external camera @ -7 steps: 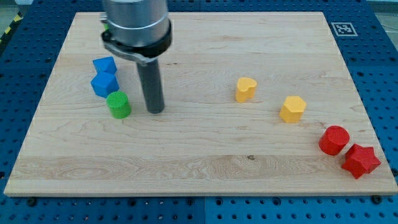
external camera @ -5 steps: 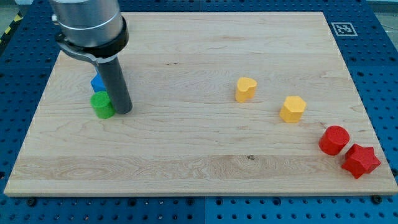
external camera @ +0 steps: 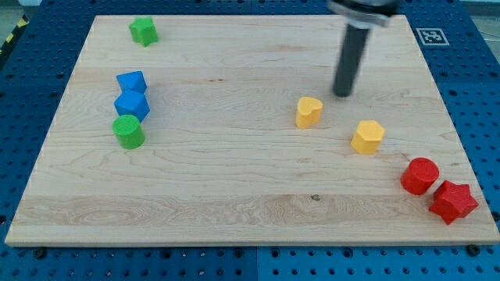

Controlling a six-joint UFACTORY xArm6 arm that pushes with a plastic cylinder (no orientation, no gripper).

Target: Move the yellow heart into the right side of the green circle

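Near the yellow heart [external camera: 308, 112], my tip [external camera: 342, 94] shows unhidden.

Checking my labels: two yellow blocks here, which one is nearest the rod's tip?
The yellow heart, just below-left of my tip. The other yellow block, a hexagon-like shape, sits farther toward the view's bottom right, nearer the red circle.

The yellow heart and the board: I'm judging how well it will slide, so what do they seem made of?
Yellow heart: probably plastic, going by its uniform matte colour and soft edges. Board: light wood, with visible grain lines and a small knot, smooth finish.
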